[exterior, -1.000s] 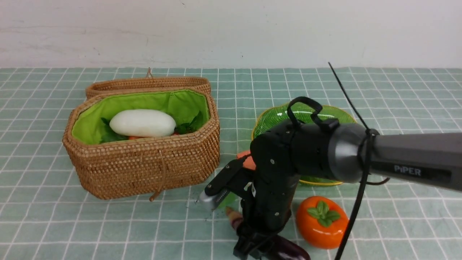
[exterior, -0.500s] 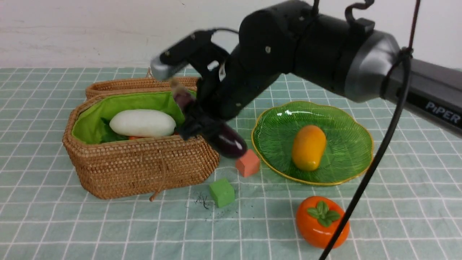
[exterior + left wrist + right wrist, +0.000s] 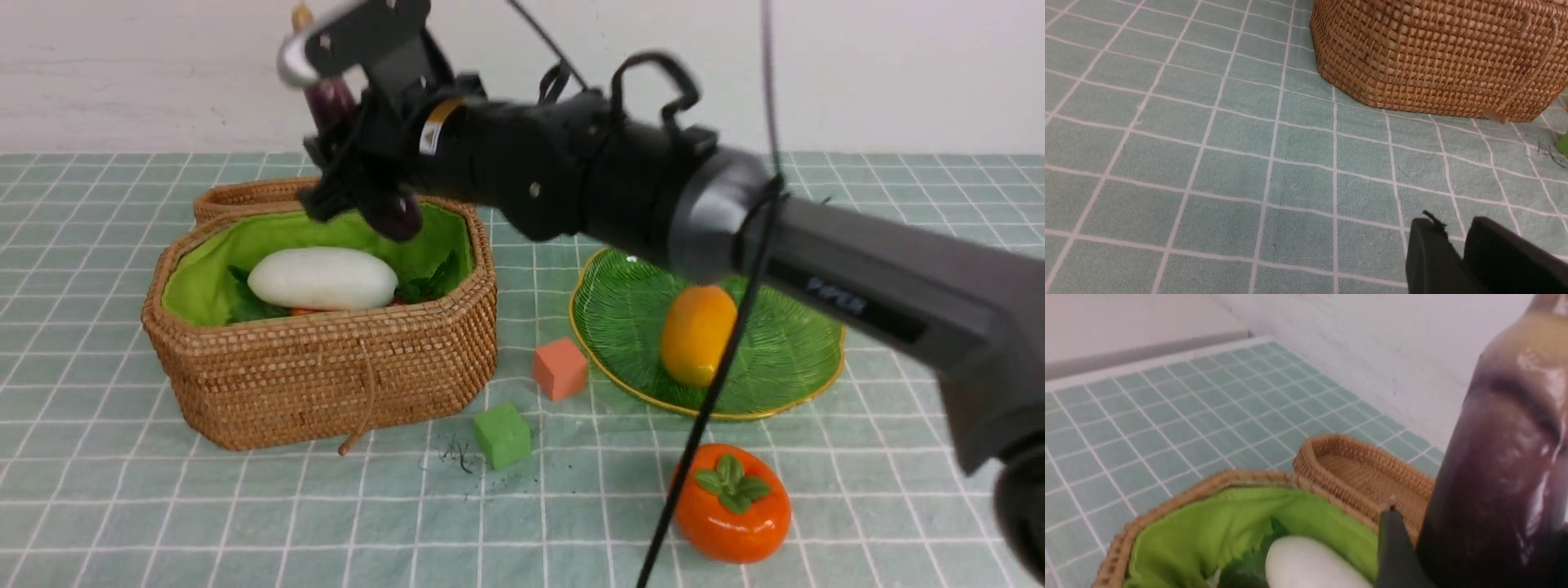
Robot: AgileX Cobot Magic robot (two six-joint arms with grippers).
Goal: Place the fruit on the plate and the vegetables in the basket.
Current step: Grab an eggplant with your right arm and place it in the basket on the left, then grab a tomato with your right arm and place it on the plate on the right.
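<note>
My right gripper (image 3: 359,155) is shut on the dark purple eggplant (image 3: 397,214) and holds it almost upright in the air over the open basket (image 3: 326,367), towards its back right. In the right wrist view the eggplant (image 3: 1502,477) fills the space beside one finger (image 3: 1392,547). Inside the green-lined basket lie the white radish (image 3: 322,278) and a sliver of orange carrot (image 3: 306,311). The mango (image 3: 696,333) rests on the green plate (image 3: 784,367). The persimmon (image 3: 731,502) sits on the cloth in front of the plate. My left gripper (image 3: 1453,222) hovers low over the cloth, fingers nearly together and empty.
A salmon cube (image 3: 560,368) and a green cube (image 3: 501,434) lie between basket and plate. The basket's lid (image 3: 237,196) hangs open behind it. My right arm (image 3: 857,269) and its cable cross above the plate. The left wrist view shows the basket's wall (image 3: 1433,53).
My right gripper has lifted the eggplant off the cloth near the persimmon and carried it up and to the left, to above the basket. The mango is uncovered again.
</note>
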